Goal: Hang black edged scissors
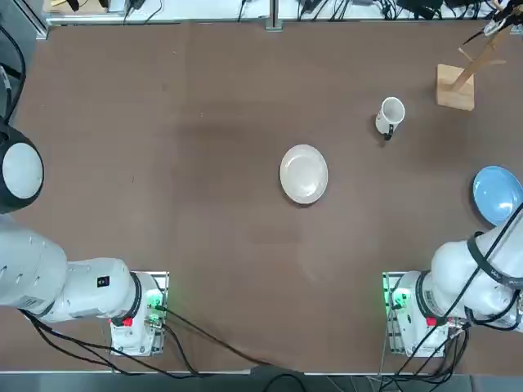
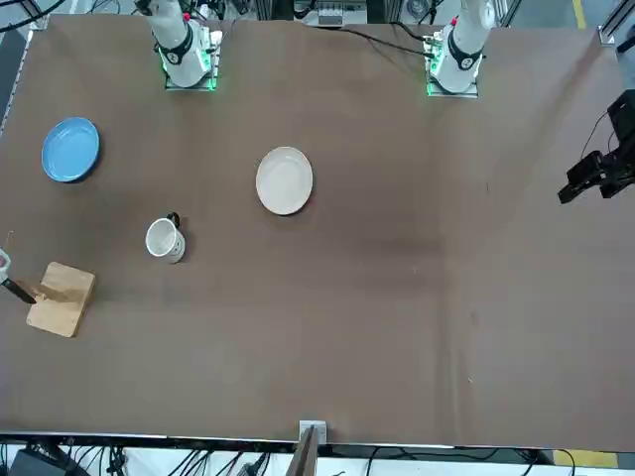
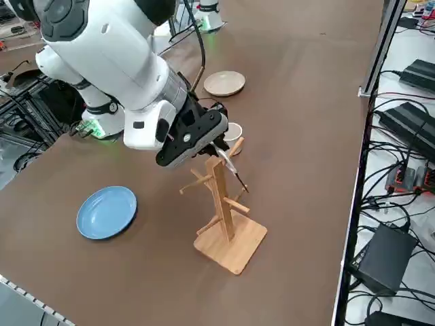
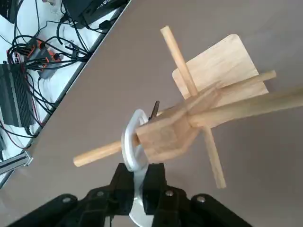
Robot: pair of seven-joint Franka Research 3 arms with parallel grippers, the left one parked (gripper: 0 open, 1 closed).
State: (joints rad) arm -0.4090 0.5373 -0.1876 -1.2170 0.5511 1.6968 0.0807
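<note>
Our right gripper grasps the slim white, dark-edged metal scissors at the pale wooden peg stand, two o'clock, near the far edge; brown tabletop stretches toward nine.

The black edged scissors are a slim little pair, pale silvery-white handle loops and a dark, pointy end, held up off the worktop in the right pincer. They're tilted, dark tip angled down, and sit just right of the middle in the right side view, up in the top view's upper right corner. Can't tell if a loop's actually around the wooden peg tbh.
</note>
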